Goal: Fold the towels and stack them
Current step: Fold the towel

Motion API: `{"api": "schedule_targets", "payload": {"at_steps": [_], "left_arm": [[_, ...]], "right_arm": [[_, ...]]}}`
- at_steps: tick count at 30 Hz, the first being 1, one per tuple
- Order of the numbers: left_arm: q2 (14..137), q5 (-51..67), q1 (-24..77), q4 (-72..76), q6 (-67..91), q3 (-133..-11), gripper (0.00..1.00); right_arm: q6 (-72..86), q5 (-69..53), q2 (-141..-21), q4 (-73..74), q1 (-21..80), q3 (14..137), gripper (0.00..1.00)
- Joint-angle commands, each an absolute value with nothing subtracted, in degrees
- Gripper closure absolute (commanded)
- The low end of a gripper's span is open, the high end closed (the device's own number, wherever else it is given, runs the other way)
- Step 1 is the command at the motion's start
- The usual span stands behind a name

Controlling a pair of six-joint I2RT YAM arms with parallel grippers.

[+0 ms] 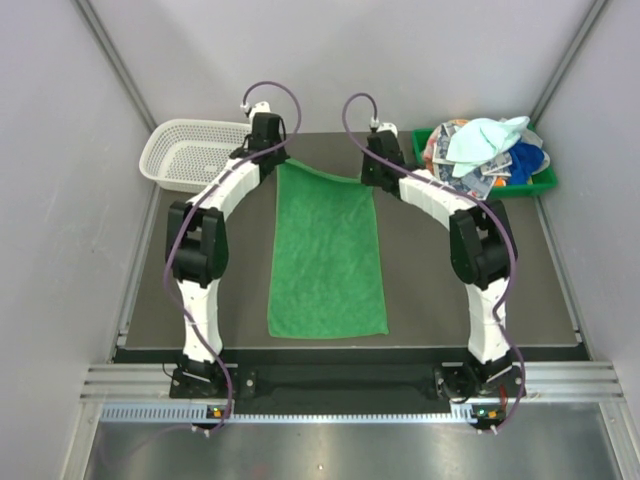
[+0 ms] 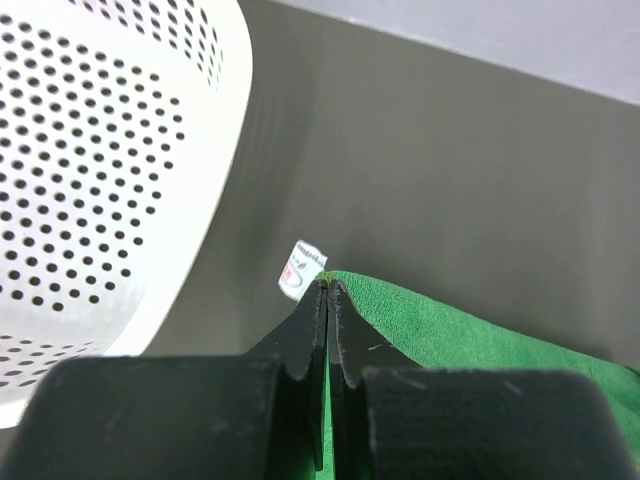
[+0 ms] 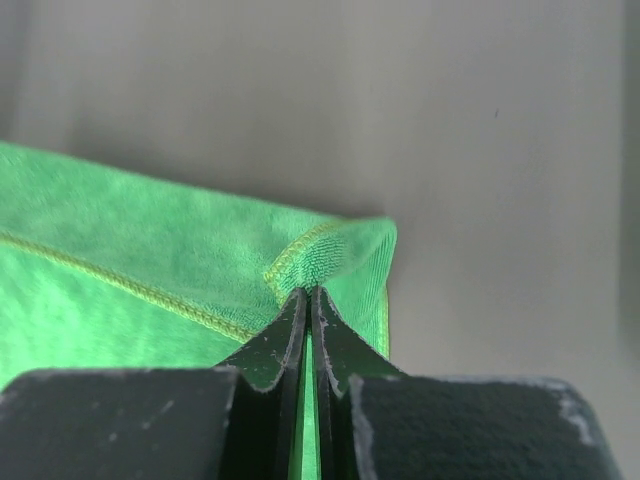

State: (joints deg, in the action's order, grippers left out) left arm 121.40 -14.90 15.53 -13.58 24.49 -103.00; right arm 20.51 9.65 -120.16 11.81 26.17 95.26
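The left gripper [image 2: 327,287] is clenched on the far left corner of the bright green towel [image 1: 328,255], beside its white label [image 2: 301,268]; the right gripper [image 3: 310,292] pinches the far right corner. The towel's far edge is held up off the table and its near part lies spread on it, with the other towels [image 1: 485,140] heaped in the green tray [image 1: 543,184].

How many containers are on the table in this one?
2. The white mesh basket sits at the far left corner of the table; the green tray, heaped with towels, sits at the far right corner. None looks hidden.

left arm [image 1: 228,188], right arm [image 1: 432,198]: white links, black joints | cables [image 1: 293,95]: purple loops | end effector fingers [image 2: 306,335]: black, tapered
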Motion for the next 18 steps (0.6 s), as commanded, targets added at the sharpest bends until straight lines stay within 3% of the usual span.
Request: {"api": "schedule_targets", "payload": {"at_steps": [1,9,18], "left_arm": [[116.11,-16.35,15.56,-11.86,23.38,-104.76,1.0],[113.38,-17.23,15.56,-13.62,22.94,-105.73,1.0],[105.92,-16.35,15.56,-15.91,26.18,-98.98,1.0]], "right_arm": [[21.88,7.56,-114.87,10.72,24.88,100.02,1.0],[23.29,6.77,-111.8,11.6,24.43,101.78,1.0],[26.45,7.91,-105.12,13.09,24.7,94.58,1.0]]}}
